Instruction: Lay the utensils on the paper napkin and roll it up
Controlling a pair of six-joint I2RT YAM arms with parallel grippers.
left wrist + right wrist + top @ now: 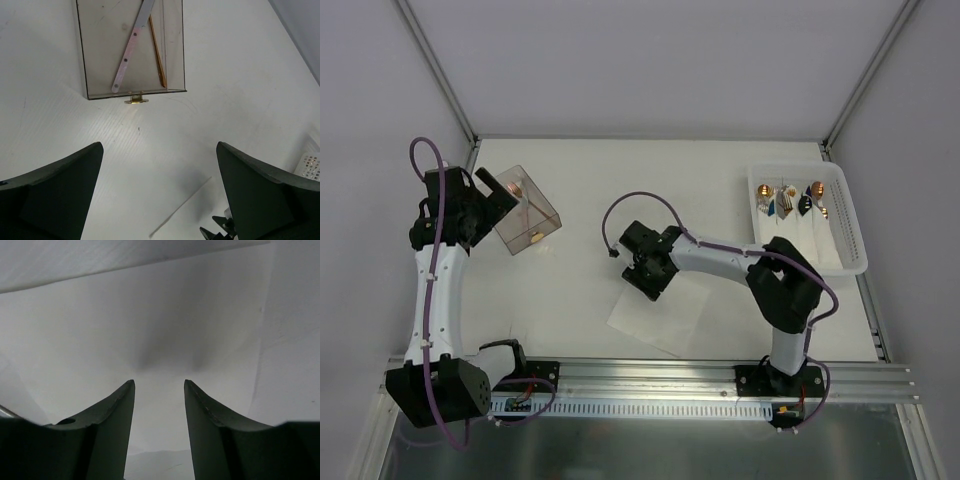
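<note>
Open table (580, 290) all round the paper napkin (670, 318), flat at centre. Could crumple or drag it: right gripper (159, 385) low over its far corner, half-parted, nothing visibly held. Left gripper (159, 146) spread wide, empty, facing the clear box (100, 55); could snag its near wall reaching the copper utensil (157, 52) inside, well apart from napkin.

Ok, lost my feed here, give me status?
Left end effector open, facing box. Right end effector part-closed, low over napkin. Utensils in box, none on napkin. Nothing blocking.
</note>
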